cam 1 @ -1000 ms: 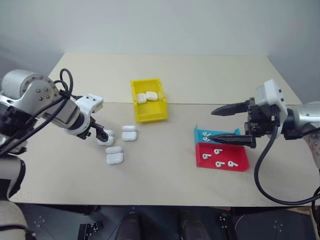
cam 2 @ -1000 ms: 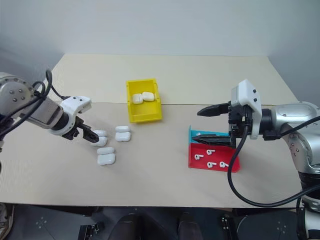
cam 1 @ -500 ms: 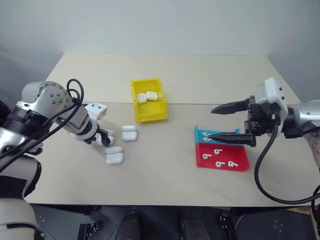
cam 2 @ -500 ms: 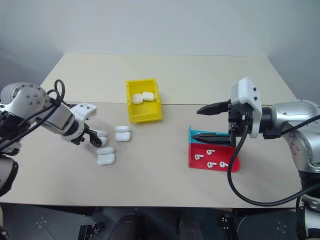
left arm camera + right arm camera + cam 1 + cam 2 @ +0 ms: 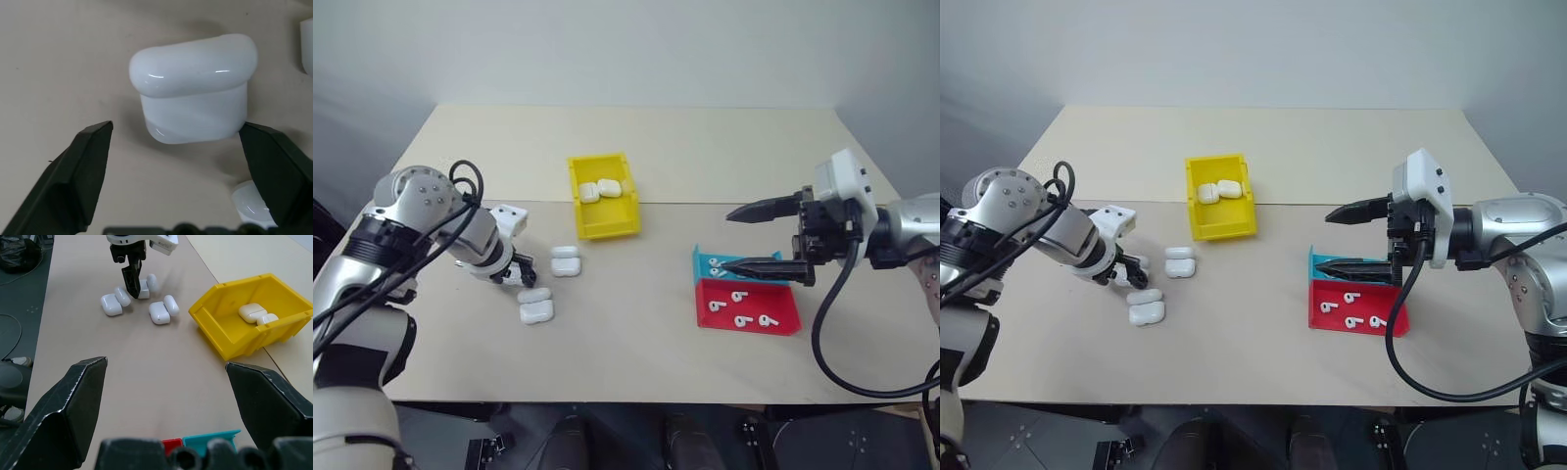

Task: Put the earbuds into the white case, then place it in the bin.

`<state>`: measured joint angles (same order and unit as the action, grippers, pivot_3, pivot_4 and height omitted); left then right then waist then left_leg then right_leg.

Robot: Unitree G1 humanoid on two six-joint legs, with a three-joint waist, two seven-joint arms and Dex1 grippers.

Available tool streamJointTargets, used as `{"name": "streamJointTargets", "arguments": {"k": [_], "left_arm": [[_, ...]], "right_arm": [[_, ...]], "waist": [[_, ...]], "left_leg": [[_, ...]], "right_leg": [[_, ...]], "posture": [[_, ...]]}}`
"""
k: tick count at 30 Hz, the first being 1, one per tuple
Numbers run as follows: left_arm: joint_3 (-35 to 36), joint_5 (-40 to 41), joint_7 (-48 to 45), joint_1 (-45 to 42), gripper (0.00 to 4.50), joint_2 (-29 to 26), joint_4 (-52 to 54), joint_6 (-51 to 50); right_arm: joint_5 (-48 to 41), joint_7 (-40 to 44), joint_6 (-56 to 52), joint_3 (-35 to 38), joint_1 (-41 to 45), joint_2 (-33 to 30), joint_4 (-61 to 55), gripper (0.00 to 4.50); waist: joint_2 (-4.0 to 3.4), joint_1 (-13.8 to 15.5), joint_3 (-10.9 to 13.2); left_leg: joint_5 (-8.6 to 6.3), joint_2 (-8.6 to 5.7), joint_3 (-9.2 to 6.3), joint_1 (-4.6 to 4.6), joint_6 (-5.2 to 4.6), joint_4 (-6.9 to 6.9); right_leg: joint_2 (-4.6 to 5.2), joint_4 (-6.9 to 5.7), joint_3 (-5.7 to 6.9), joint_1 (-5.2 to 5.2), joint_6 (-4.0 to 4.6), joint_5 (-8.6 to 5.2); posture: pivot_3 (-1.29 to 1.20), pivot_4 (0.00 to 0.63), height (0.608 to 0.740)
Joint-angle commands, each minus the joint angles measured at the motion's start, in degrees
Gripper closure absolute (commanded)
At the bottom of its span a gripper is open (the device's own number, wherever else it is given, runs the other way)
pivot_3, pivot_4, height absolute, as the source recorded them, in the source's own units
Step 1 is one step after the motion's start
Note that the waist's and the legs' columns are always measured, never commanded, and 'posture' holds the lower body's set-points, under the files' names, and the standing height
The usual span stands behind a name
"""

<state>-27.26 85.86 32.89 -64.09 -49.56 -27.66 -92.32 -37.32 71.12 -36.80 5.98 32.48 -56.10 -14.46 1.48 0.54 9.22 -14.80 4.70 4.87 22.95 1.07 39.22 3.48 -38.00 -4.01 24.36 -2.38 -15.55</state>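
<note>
Eye views: our left hand (image 5: 521,271) is down at the cluster of white cases on the counter (image 5: 636,352), straddling the nearest case (image 5: 525,264). Two more cases sit in the bin (image 5: 604,217), near the counter's middle. Earbuds (image 5: 740,309) lie in the red tray (image 5: 747,319) on the right, blue tray (image 5: 710,264) just behind it. Our right hand (image 5: 762,238) hangs above the trays, spread wide, carrying nothing.

Left wrist view: fingers (image 5: 78,176) bracket the case (image 5: 193,88), lid end up, a clear gap on the left, the right fingertip right at its edge, no contact yet, nothing gripped. We'd centre on the body below the lid seam before closing; glossy shell looks likely to slip if pinched on the rounded lid. A neighbouring case (image 5: 249,208) sits close to one finger, so we'd watch for a nudge.

Right wrist view: bin (image 5: 230,333) and case cluster ahead, dark floor with cables beyond the counter edge.

Surface is plain beige, matte. Grey walls behind.
</note>
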Motion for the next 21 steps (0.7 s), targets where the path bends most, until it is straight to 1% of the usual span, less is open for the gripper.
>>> {"name": "streamJointTargets", "arguments": {"k": [1,7,8,10,11,12,17,18,19,21], "left_arm": [[2.66,1.03,1.61,0.19,1.19,-0.03,0.3,-0.18],[3.53,2.14,2.77,1.13,3.02,-0.91,1.43,-0.18],[3.63,2.41,2.87,1.28,3.44,-1.24,1.51,-0.18],[3.78,2.91,3.01,1.72,3.94,-2.06,2.16,-0.18],[3.83,3.24,2.97,1.99,4.26,-2.55,2.49,-0.18],[3.7,3.68,2.65,2.29,4.47,-3.23,3.06,-0.18],[1.35,7.92,-0.5,3.22,4.47,-7.87,7.14,-0.18],[0.97,8.45,-1.33,3.65,4.47,-9.04,9.19,-0.18],[-0.75,8.67,-4.23,3.82,4.47,-11.3,13.25,-0.18],[-1.9,8.83,-7.82,4.58,4.47,-15.78,20.11,-0.18]], "right_arm": [[-1.53,-0.03,-0.22,1.94,0.93,-0.55,-1.44,0.0],[-1.57,-0.16,-0.18,2.01,0.76,-0.46,-1.56,0.0],[-1.54,-0.2,-0.15,1.98,0.74,-0.41,-1.49,0.0],[-1.46,-0.25,-0.08,1.95,0.68,-0.35,-1.45,0.0],[-1.46,-0.24,-0.06,1.94,0.63,-0.33,-1.45,0.0],[-1.44,-0.21,-0.01,1.93,0.54,-0.34,-1.5,0.0],[-1.03,0.02,0.37,1.51,0.67,-0.18,-0.93,0.0],[-1.02,0.04,0.4,1.51,0.62,-0.17,-0.98,0.0],[-1.0,0.07,0.42,1.47,0.63,-0.14,-0.98,0.0],[-1.07,0.07,0.35,1.44,0.64,-0.05,-0.97,0.0]], "waist": [[0.0,0.03,0.0],[0.0,0.02,0.0],[0.0,0.02,0.0],[0.0,-0.03,0.0],[0.0,-0.08,0.0],[0.0,-0.14,0.0],[0.0,-0.18,0.0],[0.0,-0.17,0.0],[0.0,-0.18,0.0],[0.0,-0.37,0.0]], "left_leg": [[0.0,0.0,0.0,0.0,0.01,0.0],[0.01,0.0,-0.01,0.0,0.02,0.0],[0.01,-0.01,-0.01,0.0,0.02,0.0],[0.01,0.0,-0.01,0.0,0.03,0.0],[0.01,0.0,-0.01,-0.01,0.03,0.0],[0.02,0.0,-0.01,0.0,0.03,0.0],[0.02,0.0,-0.01,0.01,0.03,0.0],[0.02,0.0,-0.01,0.0,0.04,0.0],[0.02,0.0,-0.01,0.01,0.04,0.0],[0.02,0.0,-0.01,0.02,0.04,-0.01]], "right_leg": [[0.0,0.0,0.0,0.0,0.0,0.0],[0.01,0.01,0.0,0.0,0.0,0.0],[0.01,0.01,0.0,0.0,-0.01,0.0],[0.01,0.0,0.0,0.0,-0.01,0.0],[0.01,0.0,0.0,0.0,0.0,0.0],[0.01,0.0,0.0,0.0,0.0,0.0],[0.02,0.01,0.01,0.0,-0.01,0.0],[0.02,0.0,0.01,0.0,-0.01,0.0],[0.02,0.01,0.01,0.0,-0.01,0.0],[0.02,0.02,0.01,0.01,-0.01,0.0]], "posture": [[0.0,0.15,0.74],[0.0,0.15,0.74],[0.0,0.15,0.74],[0.0,0.15,0.74],[0.0,0.15,0.74],[0.0,0.15,0.74],[0.0,0.15,0.74],[0.0,0.15,0.74],[0.0,0.15,0.74],[0.0,0.15,0.74]]}}
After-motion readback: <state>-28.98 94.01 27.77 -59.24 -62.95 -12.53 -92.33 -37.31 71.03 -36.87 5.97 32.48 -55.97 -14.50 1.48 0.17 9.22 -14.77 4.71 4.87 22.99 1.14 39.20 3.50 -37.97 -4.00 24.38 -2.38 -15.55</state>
